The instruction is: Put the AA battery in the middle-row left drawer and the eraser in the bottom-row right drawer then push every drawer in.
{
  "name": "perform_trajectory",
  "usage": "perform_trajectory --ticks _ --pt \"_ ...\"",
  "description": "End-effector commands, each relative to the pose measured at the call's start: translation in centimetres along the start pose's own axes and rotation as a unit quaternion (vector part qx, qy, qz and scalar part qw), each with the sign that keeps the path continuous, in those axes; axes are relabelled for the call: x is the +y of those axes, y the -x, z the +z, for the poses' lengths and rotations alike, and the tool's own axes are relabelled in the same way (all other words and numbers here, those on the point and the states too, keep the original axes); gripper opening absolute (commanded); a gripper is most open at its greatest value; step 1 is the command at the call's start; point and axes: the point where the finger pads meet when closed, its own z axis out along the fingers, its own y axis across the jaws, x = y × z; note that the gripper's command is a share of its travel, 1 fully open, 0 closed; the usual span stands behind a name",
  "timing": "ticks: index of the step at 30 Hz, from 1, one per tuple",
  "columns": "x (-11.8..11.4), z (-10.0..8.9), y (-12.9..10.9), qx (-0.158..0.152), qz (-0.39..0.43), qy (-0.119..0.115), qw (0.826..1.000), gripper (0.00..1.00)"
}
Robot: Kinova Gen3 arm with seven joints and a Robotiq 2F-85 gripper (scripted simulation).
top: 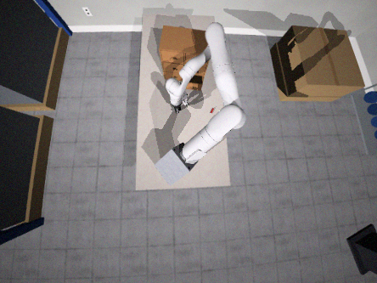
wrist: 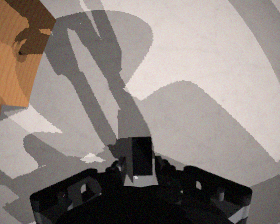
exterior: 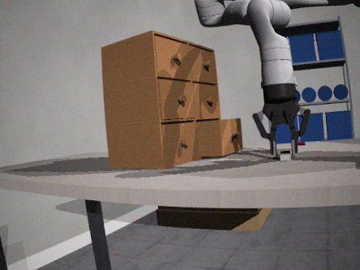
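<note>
The small wooden chest (exterior: pixel 162 99) stands on the table; it also shows from above (top: pixel 182 50). Its bottom-right drawer (exterior: pixel 219 136) is pulled part way out; the other drawers look pushed in. A small grey eraser (exterior: pixel 285 156) lies on the table in front of the chest. My gripper (exterior: pixel 283 153) points straight down with its fingers partly open on either side of the eraser (wrist: pixel 141 155), with small gaps showing. The tips reach the table.
The open drawer's front (wrist: pixel 19 41) is to the left of the gripper in the wrist view. The arm's base (top: pixel 174 167) stands at the near end of the table. A large cardboard box (top: pixel 316 63) sits on the floor to the right.
</note>
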Motion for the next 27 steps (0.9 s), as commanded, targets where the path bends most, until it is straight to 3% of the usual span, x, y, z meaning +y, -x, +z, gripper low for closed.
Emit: perform_trajectory --ticks 1,24,25,27 --pt "0.18 0.24 -0.01 0.001 0.000 0.002 1.000 0.38" --pt "0.18 0.24 -0.01 0.001 0.000 0.002 1.000 0.38" --pt "0.18 0.24 -0.01 0.001 0.000 0.002 1.000 0.19" --pt "0.18 0.24 -0.01 0.001 0.000 0.002 1.000 0.19"
